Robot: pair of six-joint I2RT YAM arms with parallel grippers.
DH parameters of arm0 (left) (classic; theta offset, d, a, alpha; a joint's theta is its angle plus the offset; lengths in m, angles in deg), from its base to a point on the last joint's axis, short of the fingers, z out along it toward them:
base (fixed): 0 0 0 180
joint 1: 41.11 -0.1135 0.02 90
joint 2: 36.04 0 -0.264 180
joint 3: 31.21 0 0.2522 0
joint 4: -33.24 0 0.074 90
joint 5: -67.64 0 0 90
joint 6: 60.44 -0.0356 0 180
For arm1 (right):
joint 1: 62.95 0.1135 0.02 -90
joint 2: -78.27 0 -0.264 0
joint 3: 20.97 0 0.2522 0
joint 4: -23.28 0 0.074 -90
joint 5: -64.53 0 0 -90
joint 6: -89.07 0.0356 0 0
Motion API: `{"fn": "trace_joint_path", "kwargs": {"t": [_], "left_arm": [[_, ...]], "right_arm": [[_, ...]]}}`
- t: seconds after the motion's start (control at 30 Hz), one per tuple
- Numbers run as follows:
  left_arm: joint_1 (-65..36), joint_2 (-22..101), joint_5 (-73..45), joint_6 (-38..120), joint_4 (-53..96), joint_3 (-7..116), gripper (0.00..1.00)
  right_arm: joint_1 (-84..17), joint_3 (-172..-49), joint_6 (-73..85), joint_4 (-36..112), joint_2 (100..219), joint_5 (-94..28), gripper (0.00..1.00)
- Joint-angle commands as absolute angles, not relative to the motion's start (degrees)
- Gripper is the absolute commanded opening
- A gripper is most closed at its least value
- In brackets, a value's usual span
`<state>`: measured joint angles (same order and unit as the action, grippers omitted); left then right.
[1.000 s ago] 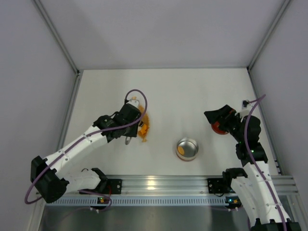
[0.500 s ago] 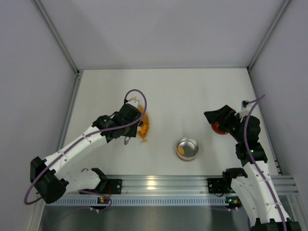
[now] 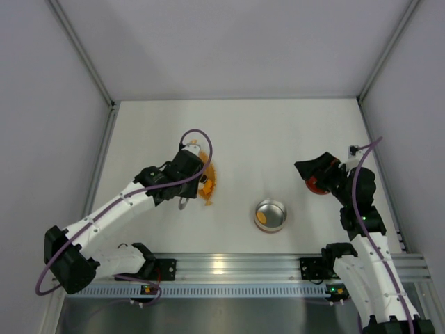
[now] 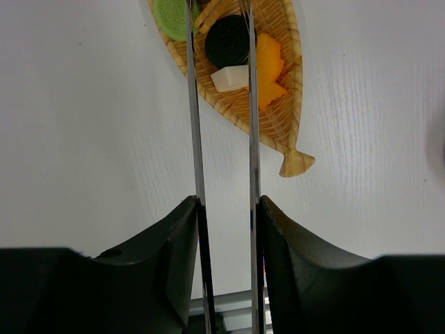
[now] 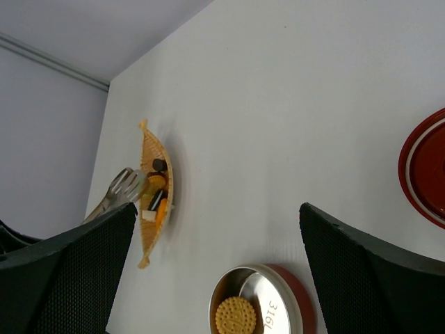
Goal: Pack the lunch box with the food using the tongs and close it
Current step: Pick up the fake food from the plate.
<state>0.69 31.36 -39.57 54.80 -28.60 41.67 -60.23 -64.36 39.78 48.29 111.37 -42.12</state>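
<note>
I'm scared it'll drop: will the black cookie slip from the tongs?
Maybe: the black cookie is round, giving the thin tongs little to pinch. It looks small, probably light. Lying flat in the woven tray, it shouldn't roll.

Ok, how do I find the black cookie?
On the white table, find the fish-shaped woven basket. The cookie lies inside it, where the tongs point. It is the only round black piece, next to a white block and orange bits.

One each is counted: round silver metal tin (image 3: 277,211), round red lid (image 5: 425,170), thin silver metal tongs (image 4: 195,139), woven fish-shaped tray (image 4: 285,122), green disc (image 4: 170,15), black cookie (image 4: 227,40), white block (image 4: 229,78), tan biscuit (image 5: 235,315).
</note>
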Motion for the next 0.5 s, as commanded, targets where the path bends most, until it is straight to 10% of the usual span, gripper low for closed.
{"fn": "trace_joint_path", "kwargs": {"t": [0.0, 0.47], "left_arm": [[0.02, 31.81, -40.03, 53.73, -27.28, 41.00, 0.44], [-0.16, 32.69, -37.30, 52.76, -26.84, 40.21, 0.43]], "right_arm": [[-60.84, -64.35, 39.76, 44.07, 111.49, -42.70, 0.99], [-60.84, -64.53, 39.76, 43.98, 111.93, -42.70, 1.00]]}}
